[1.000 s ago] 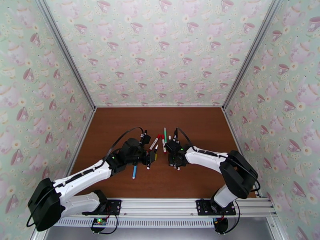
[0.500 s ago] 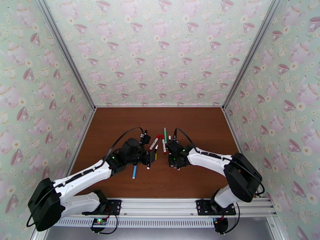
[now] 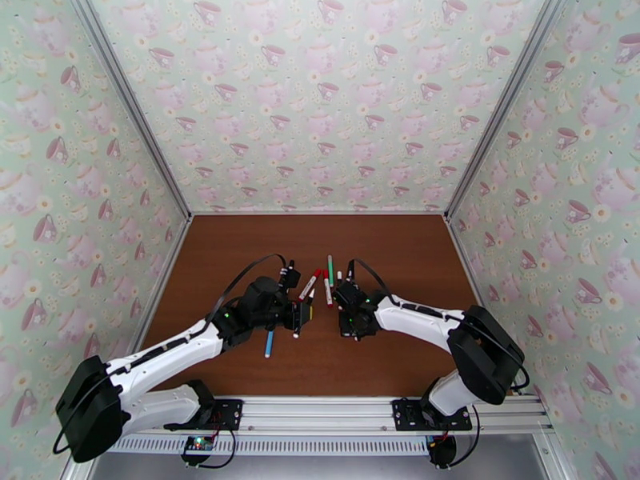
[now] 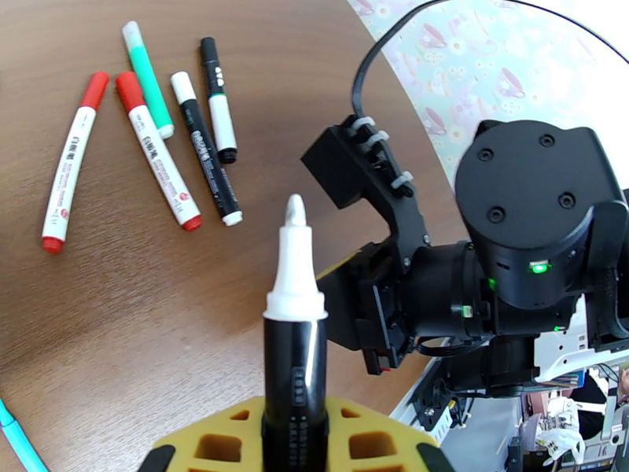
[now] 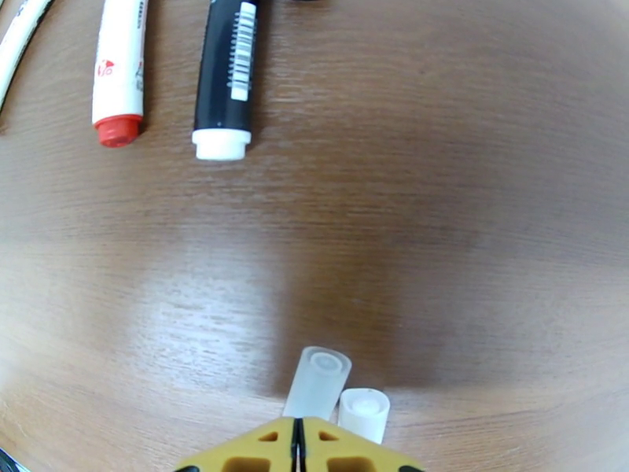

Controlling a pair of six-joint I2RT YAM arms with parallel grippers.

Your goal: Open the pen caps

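So the left gripper (image 3: 302, 315) is clamped on a black marker (image 4: 295, 371). The barrel points up in the left wrist view, with the cap off and the pale nib bare. The right gripper (image 5: 296, 442) is pinched fully closed with nothing between its fingers as far as I can see, sitting low over the bench (image 5: 472, 230). Two pen caps lie on the bench just past its tips, a clear cap (image 5: 317, 381) and a white cap (image 5: 364, 414), side by side.

Further out lie more pens: a red-ended marker (image 4: 72, 163), a green marker (image 4: 147, 68) and a black-and-white marker (image 4: 206, 151) among them. They all look capped to me, so I'd say there's plenty left to do.

My worries:
- Those round caps sit so near the closed tips that a small nudge probably sends them rolling.
- The bare nib is close to the right arm, so a careless swing could smear ink or knock the marker crooked in the grip.
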